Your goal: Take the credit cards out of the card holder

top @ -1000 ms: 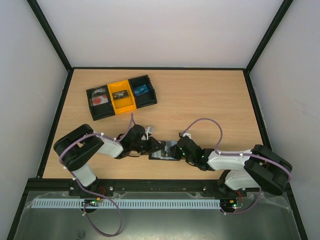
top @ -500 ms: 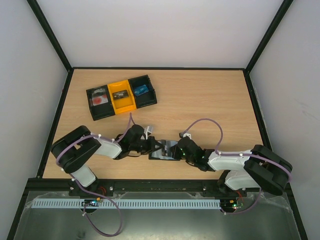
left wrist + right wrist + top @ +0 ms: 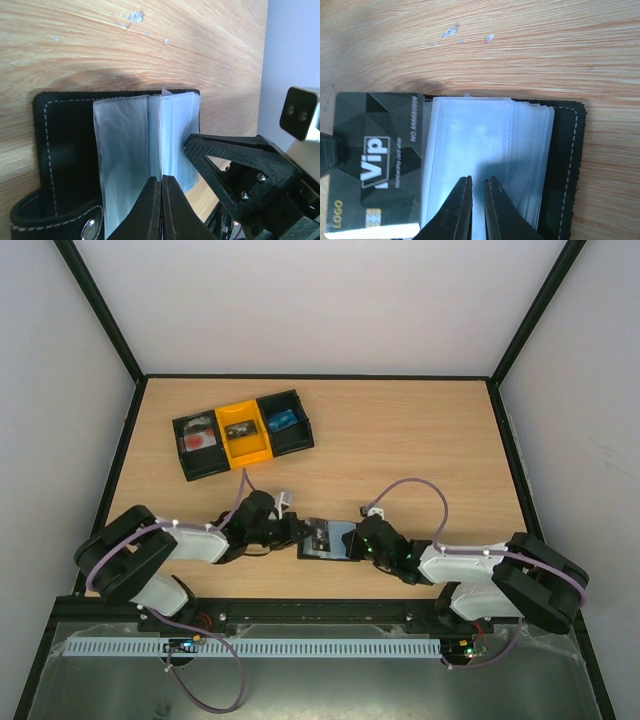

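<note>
Left jaws pinch the black card [image 3: 377,165] alongside the card holder [image 3: 567,170]'s sleeves [image 3: 470,135]; right jaws, nearly closed, rest on them.

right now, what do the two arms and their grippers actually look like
both arms match: chunky black joints with smooth white shells between them. the left arm and right arm each carry a thin lilac cable that loops loose alongside. the left gripper and right gripper are matte black plastic, tapering to slim points.
</note>
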You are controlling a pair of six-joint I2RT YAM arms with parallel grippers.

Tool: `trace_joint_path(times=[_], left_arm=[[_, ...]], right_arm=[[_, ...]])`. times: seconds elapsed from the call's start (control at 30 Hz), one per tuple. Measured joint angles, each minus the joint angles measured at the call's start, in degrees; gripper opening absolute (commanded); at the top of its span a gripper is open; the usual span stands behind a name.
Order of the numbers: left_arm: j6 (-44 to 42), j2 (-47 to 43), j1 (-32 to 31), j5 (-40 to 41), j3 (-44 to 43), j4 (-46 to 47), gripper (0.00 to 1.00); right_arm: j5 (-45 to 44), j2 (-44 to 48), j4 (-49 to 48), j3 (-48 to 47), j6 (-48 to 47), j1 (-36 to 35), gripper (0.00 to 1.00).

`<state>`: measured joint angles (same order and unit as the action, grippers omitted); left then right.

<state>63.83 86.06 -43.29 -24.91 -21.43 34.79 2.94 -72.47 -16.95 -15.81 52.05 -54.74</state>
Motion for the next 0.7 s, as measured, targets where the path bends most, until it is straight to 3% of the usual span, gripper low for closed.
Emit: trace_joint_path(times=[0.4,0.7], left_arm=[[-7.08,-13.25,3.19,1.29,-1.46,-15.56,0.03],[-16.13,-20.55,4.76,-5.88,-5.29,-23.96,0.03]], right_arm=[[0.17,13.60,5.97,0.13,-4.94,0.00,0.16],[4.76,27.85,11.45,-0.35,-9.86,0.00,0.25]])
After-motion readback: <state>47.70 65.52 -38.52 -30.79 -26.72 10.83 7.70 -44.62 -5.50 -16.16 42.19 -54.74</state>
